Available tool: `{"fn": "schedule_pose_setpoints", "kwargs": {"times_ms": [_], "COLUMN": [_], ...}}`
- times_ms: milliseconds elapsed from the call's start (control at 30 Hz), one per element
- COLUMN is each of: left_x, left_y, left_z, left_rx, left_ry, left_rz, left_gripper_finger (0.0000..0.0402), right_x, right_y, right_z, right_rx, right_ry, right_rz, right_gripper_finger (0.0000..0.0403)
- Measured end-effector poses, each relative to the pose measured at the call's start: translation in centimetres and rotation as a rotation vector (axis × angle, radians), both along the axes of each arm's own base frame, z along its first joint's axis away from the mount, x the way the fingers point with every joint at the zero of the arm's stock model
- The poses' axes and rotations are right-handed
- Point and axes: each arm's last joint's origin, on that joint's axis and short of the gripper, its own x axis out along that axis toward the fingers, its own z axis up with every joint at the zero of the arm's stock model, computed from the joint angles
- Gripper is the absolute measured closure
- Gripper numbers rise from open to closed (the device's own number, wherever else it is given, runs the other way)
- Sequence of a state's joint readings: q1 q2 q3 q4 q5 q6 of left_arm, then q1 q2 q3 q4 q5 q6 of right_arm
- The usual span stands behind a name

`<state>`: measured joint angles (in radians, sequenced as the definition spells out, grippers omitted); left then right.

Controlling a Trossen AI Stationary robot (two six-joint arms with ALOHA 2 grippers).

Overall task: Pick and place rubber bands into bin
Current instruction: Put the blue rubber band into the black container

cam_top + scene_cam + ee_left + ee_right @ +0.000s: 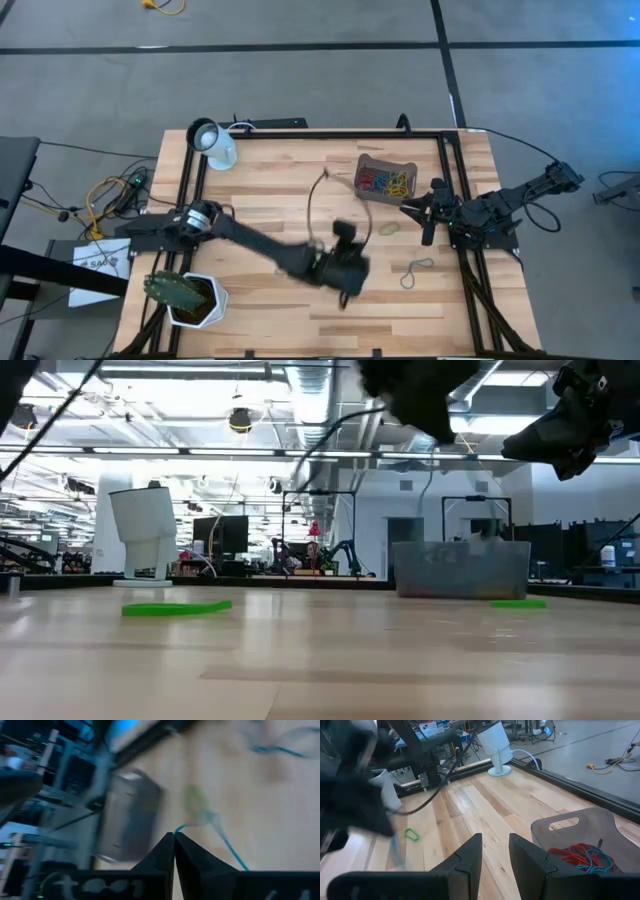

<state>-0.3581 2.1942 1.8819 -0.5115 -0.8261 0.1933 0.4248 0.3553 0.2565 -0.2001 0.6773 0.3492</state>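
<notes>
A: Mid-table, the left gripper (174, 837) hangs above the wood with its fingertips pinched together on a thin blue rubber band (227, 847), the strand trailing down from the tips toward the boards.

B: The risk there?

A: The hold looks slight. A floppy loop caught by one edge could slip free on the way across, or snag on the black cable (318, 200) arching beside the arm.

B: And the bin (386, 179)?

A: Farther back toward the right side, already holding a tangle of red, yellow and blue bands. Its walls are low, so a band let go too early may drape over the rim.

B: The other arm?

A: The right gripper (495, 851) waits just beside the bin, fingers a narrow gap apart, empty. If both close on the tray together, they could collide.

B: Anything left?

A: A green band (389, 229) near the bin, a grey one (416, 270) nearer the front edge.
</notes>
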Motion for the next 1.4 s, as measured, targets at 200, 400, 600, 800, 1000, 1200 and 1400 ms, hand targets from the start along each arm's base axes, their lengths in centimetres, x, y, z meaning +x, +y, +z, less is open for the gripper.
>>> {"fn": "schedule_pose_setpoints", "kwargs": {"times_ms": [200, 400, 600, 800, 1000, 1200, 1400], "left_x": [3.1, 4.5, 4.5, 4.4, 4.6, 5.7, 6.0], "left_y": [8.3, 17.8, 23.7, 26.2, 28.3, 30.3, 30.7], "left_z": [3.7, 4.1, 4.2, 2.7, 0.5, -2.2, -5.1], "left_rx": [-0.059, -0.238, -0.366, -0.419, -0.379, -0.394, -0.512], "left_ry": [-0.083, -0.176, -0.301, -0.332, -0.333, -0.426, -0.378], "left_rz": [0.022, -0.004, -0.073, -0.132, -0.118, -0.142, -0.171], "left_gripper_finger": [0.0401, 0.0401, 0.0401, 0.0401, 0.0401, 0.0401, 0.0401], "right_x": [0.0, 0.2, 0.3, 0.3, 0.2, 0.2, 0.2], "right_y": [0.0, 0.1, 0.1, 0.0, -0.2, -0.2, -0.2], "right_z": [0.2, 1.4, 2.2, 2.6, 3.4, 3.5, 3.5], "right_rx": [-0.011, -0.098, -0.218, -0.347, -0.391, -0.389, -0.390], "right_ry": [-0.013, -0.102, -0.139, -0.138, -0.176, -0.180, -0.179], "right_rz": [0.002, 0.023, 0.039, 0.024, -0.068, -0.069, -0.071], "right_gripper_finger": [0.0310, 0.0310, 0.0310, 0.0310, 0.0310, 0.0310, 0.0310]}}
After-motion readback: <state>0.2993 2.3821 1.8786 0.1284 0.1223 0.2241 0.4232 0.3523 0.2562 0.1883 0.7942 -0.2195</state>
